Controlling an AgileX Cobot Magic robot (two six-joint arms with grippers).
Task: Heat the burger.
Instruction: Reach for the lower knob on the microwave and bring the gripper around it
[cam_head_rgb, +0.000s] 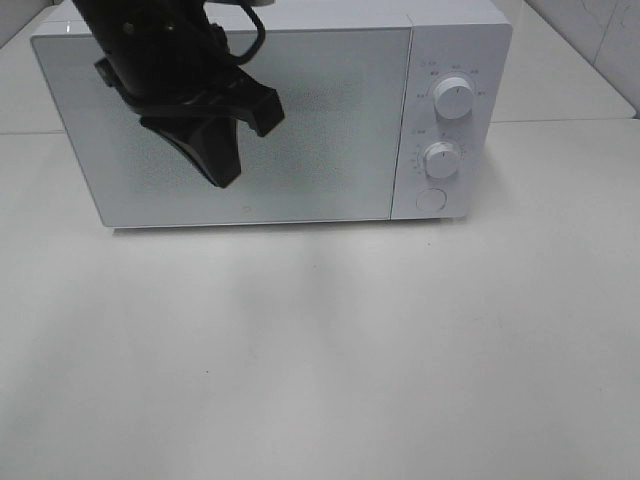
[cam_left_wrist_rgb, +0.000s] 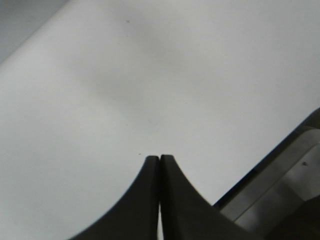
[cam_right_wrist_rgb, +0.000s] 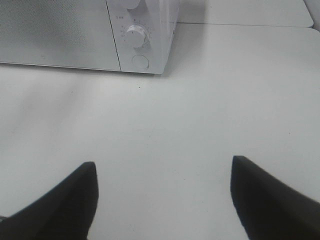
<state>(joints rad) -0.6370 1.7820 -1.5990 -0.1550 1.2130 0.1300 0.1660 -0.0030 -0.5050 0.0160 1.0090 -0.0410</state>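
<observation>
The burger is out of view in every frame. A white microwave (cam_head_rgb: 270, 110) stands at the back of the table with its door closed; the right wrist view shows its front right corner (cam_right_wrist_rgb: 60, 30). My left gripper (cam_head_rgb: 222, 175) hangs in front of the upper left of the door, its fingers pressed together and holding nothing. In its own wrist view the left gripper (cam_left_wrist_rgb: 159, 158) points at bare white surface. My right gripper (cam_right_wrist_rgb: 162, 167) is open and empty above the table, well in front of the microwave. It does not show in the high view.
On the microwave's right panel are two round knobs (cam_head_rgb: 455, 100) (cam_head_rgb: 441, 160) and a round button (cam_head_rgb: 431, 199). The white table (cam_head_rgb: 320, 350) stretches in front of the microwave. A seam between tabletops runs behind it on the right.
</observation>
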